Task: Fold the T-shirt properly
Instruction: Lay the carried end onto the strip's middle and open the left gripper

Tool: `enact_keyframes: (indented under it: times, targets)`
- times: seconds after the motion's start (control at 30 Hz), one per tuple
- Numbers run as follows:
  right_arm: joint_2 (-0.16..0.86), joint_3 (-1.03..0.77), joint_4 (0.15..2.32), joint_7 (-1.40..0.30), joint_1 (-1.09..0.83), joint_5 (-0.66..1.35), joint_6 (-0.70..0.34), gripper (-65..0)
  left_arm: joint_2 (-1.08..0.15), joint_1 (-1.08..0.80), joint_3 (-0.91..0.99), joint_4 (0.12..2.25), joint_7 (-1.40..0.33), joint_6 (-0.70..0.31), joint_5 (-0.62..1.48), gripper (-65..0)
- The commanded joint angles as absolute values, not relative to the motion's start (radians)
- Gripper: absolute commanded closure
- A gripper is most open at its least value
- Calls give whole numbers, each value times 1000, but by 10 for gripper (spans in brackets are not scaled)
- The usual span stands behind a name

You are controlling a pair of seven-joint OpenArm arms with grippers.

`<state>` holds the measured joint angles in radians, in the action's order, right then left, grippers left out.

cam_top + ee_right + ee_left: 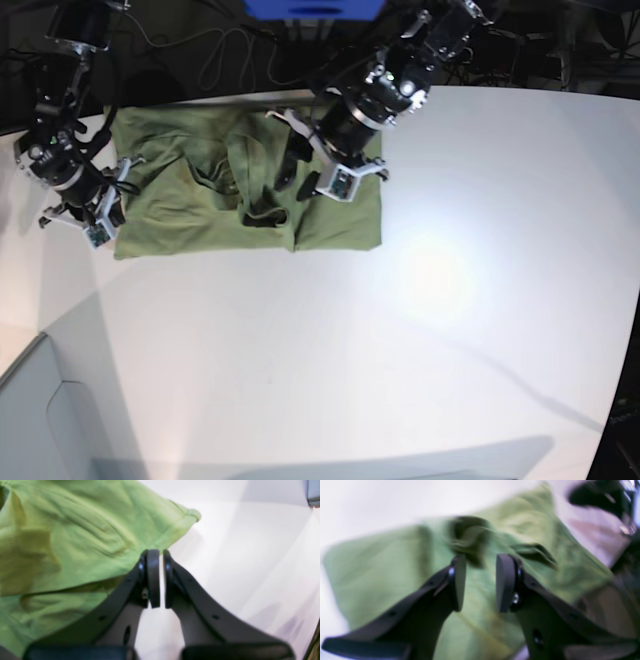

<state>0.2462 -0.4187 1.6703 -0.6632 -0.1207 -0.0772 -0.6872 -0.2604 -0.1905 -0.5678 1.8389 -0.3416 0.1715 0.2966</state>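
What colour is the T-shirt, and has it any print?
The T-shirt is plain olive green, with no print; the base view shows it best.

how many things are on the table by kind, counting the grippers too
T-shirt: 1
grippers: 2, left gripper over the shirt, right gripper at its edge
table: 1
total: 4

The left wrist view is smeared with motion blur, so the T-shirt (395, 575) shows no sharp folds and the dark shape at top right cannot be made out. In the right wrist view the shirt runs off the left edge. From the base view, both tools are clear to see
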Motion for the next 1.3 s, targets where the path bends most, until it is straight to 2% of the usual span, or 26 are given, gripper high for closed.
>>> enact_keyframes:
  times: [0.0, 0.1, 0.23, 0.57, 0.67, 0.77, 0.83, 0.9, 1.0, 1.1, 1.17, 1.27]
  targets:
    - [260, -424, 1689, -648, -111, -68, -698, -6, -259, -191, -541, 1848, -323, 165, 298, -199]
    - [259, -424, 1689, -648, -111, -68, -698, -6, -252, -186, -469, 1755, -323, 160, 298, -199]
    - [257, -424, 1684, -648, -113, -68, -698, -6, -197, -102, -472, 1639, -323, 159, 298, -199]
    - [262, -460, 1685, -648, -127, -68, -698, -6, -13, 131, -661, 1402, -323, 165, 292, -199]
    - [260, -496, 1689, -648, -128, -68, -698, -6, -4, 134, -679, 1412, -323, 165, 297, -199]
    - [262, -541, 1689, -648, -127, -68, -698, -8, -44, 71, -677, 1535, -325, 165, 297, -199]
    - [263, -572, 1689, -648, -127, -68, -698, -41, -90, 22, -676, 1606, -325, 165, 297, -199]
    - [263, -593, 1689, -648, -125, -68, -698, -101, -148, -24, -673, 1662, -325, 165, 297, -199]
    - [263, -610, 1689, -648, -125, -68, -698, -219, -220, -81, -677, 1707, -325, 162, 297, -199]
    - [262, -615, 1689, -648, -125, -68, -698, -319, -242, -111, -679, 1705, -323, 159, 297, -199]
    - [259, -615, 1689, -648, -125, -68, -698, -350, -236, -114, -684, 1692, -323, 157, 298, -199]
    - [255, -615, 1689, -648, -125, -68, -698, -359, -200, -94, -760, 1644, -323, 157, 298, -199]
